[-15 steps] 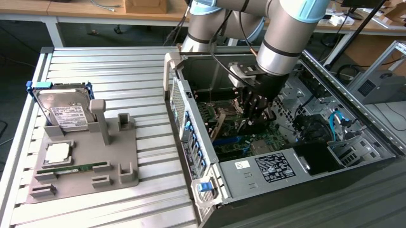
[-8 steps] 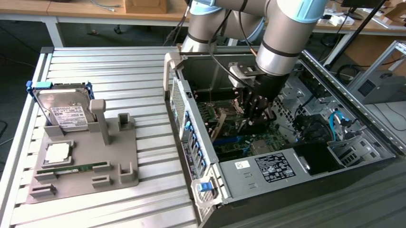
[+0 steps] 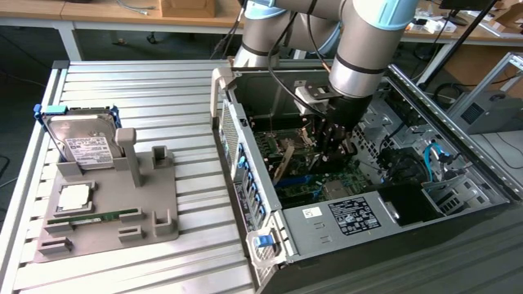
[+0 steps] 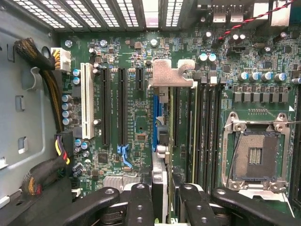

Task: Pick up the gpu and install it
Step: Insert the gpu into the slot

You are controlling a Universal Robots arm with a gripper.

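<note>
The gpu (image 4: 162,122) shows edge-on in the wrist view as a thin card running away from my fingers, with its silver bracket (image 4: 171,74) at the far end. My gripper (image 4: 160,207) is shut on it, black fingers (image 4: 140,207) on either side. The card stands right beside the blue slot (image 4: 154,113) on the green motherboard (image 4: 136,122); I cannot tell whether it is seated. In the exterior view my gripper (image 3: 334,153) reaches down into the open computer case (image 3: 343,214), over the motherboard.
Black expansion slots (image 4: 106,106) and a white slot (image 4: 86,101) lie beside the card, and the CPU socket (image 4: 256,157) lies on its other side. Cable bundles (image 4: 47,80) run along the case wall. On the exterior view's left, a grey fixture (image 3: 155,202) holds a hard drive (image 3: 82,144), a processor (image 3: 73,196) and a RAM stick (image 3: 94,217).
</note>
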